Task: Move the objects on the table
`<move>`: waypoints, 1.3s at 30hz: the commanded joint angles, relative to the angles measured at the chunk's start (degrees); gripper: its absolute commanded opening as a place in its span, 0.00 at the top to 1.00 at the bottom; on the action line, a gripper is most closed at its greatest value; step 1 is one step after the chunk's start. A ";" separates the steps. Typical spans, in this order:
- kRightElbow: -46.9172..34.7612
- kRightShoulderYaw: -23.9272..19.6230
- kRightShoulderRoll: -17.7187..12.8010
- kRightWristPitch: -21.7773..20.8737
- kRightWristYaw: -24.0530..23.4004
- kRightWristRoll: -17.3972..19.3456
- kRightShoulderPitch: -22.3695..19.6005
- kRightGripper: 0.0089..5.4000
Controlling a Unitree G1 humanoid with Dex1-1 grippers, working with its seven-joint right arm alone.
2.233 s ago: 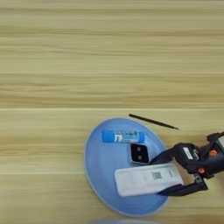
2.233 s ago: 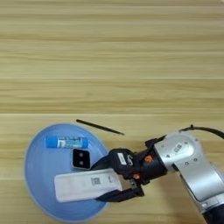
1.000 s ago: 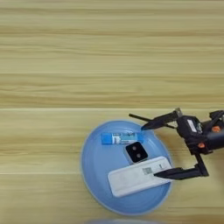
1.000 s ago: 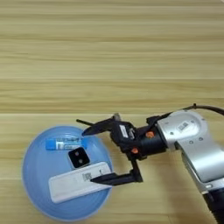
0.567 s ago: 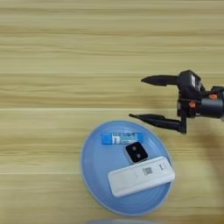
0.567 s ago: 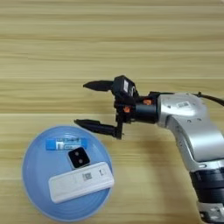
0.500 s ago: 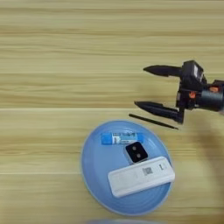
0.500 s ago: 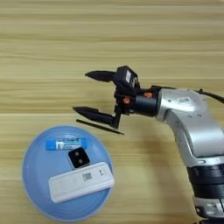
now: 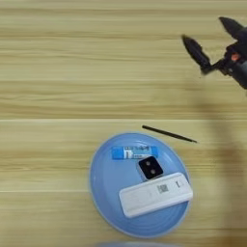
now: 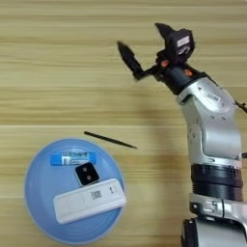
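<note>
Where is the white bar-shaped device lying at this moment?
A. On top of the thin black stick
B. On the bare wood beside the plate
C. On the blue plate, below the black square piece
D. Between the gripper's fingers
C: the white bar-shaped device lies on the blue plate, just below the black square piece, while the gripper hangs open far above it.

A light-tan wooden surface (image 9: 58, 72) with horizontal grain stripes and plank seams fills the view. On its near part lies a round light-blue plate (image 9: 103, 193) (toward the bottom edge). A thin black stick (image 9: 169, 134) lies on the bare wood just beyond the plate's far rim, slightly slanted.
</note>
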 commanded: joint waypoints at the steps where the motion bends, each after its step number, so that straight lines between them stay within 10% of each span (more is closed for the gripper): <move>1: 2.46 -2.71 -0.51 -8.82 -7.23 -4.23 -2.32 0.01; 16: 6.64 0.81 7.23 -29.63 -15.23 -11.33 8.05 0.01; 39: 16.99 7.47 14.32 -43.05 -25.17 -19.41 12.87 0.01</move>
